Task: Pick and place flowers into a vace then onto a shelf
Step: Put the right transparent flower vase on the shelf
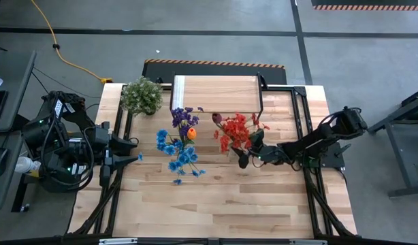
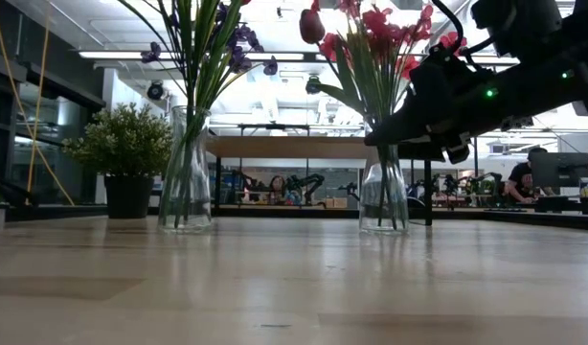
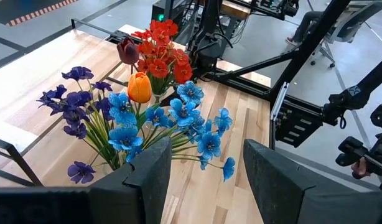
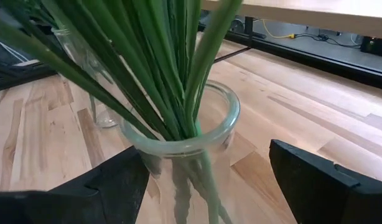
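Note:
Two clear glass vases stand on the table. One (image 1: 180,151) holds blue, purple and orange flowers (image 3: 147,106). The other (image 2: 383,196) holds red and maroon flowers (image 1: 235,131). My right gripper (image 4: 206,177) is open and comes level at this second vase from the table's right, a finger on either side of its neck (image 4: 185,134). My left gripper (image 3: 206,180) hangs open above the table's left side, nothing between its fingers, looking at the blue bunch. The shelf (image 1: 216,92) stands at the table's far edge behind the vases. My right gripper has the red-flower vase's neck between its open fingers, just under the rim (image 4: 223,112). One finger (image 4: 116,183) lies close against the glass; whether it touches, I cannot tell. A gap shows between the other finger (image 4: 321,180) and the glass. The vase stands upright on the table.
A bushy potted plant (image 1: 141,95) stands at the far left beside the shelf. The two vases stand close together, their blooms nearly meeting. Bare wood planks (image 1: 216,204) stretch toward the near edge. Black frame rails (image 1: 308,136) run along both sides of the table.

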